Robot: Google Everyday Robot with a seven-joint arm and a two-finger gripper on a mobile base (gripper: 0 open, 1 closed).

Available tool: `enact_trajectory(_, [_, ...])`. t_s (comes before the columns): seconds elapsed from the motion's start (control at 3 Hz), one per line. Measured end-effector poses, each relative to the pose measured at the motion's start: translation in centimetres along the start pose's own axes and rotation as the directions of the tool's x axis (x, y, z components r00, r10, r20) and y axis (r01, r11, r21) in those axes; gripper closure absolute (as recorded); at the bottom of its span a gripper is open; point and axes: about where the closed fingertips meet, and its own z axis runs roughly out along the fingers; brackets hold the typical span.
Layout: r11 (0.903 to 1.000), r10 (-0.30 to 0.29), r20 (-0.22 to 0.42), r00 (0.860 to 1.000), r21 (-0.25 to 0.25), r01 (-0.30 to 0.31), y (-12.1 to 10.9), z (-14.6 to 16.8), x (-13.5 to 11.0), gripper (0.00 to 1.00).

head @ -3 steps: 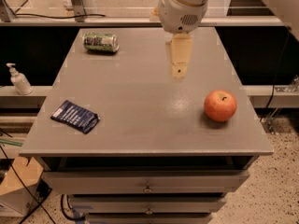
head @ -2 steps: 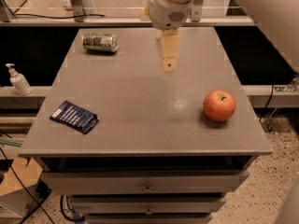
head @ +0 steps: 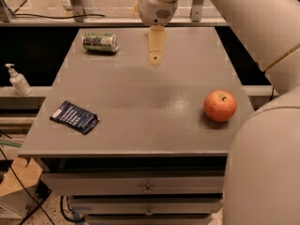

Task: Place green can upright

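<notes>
The green can [head: 100, 42] lies on its side at the far left corner of the table [head: 140, 111]. The gripper [head: 156, 50] hangs near, to its right, probably to reach it; open or closed, I cannot tell.

Rounded white arm [head: 255, 20], tan jaws above table [head: 140, 102].

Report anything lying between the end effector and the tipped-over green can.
Nothing visible. The pale end effector hangs right of the small green drink can with silver ends, which lies on its side; only bare grey tabletop separates them.
</notes>
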Motion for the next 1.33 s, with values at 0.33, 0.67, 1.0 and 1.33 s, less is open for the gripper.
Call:
enact_trajectory(0.33, [1.0000,0.001,0.006,1.000,0.007,-0.001,-0.4,0.0,-0.1,0.00])
enact_trajectory(0.67, [0.9998,0.019,0.009,1.000,0.011,-0.019,-0.6,0.5,-0.1,0.00])
enact_trajectory(1.0, [0.9997,0.007,0.016,1.000,0.025,-0.007,-2.6,2.0,-1.2,0.00])
enact_trajectory(1.33, [0.9991,-0.036,0.037,0.999,0.023,0.035,-5.1,4.1,-3.1,0.00])
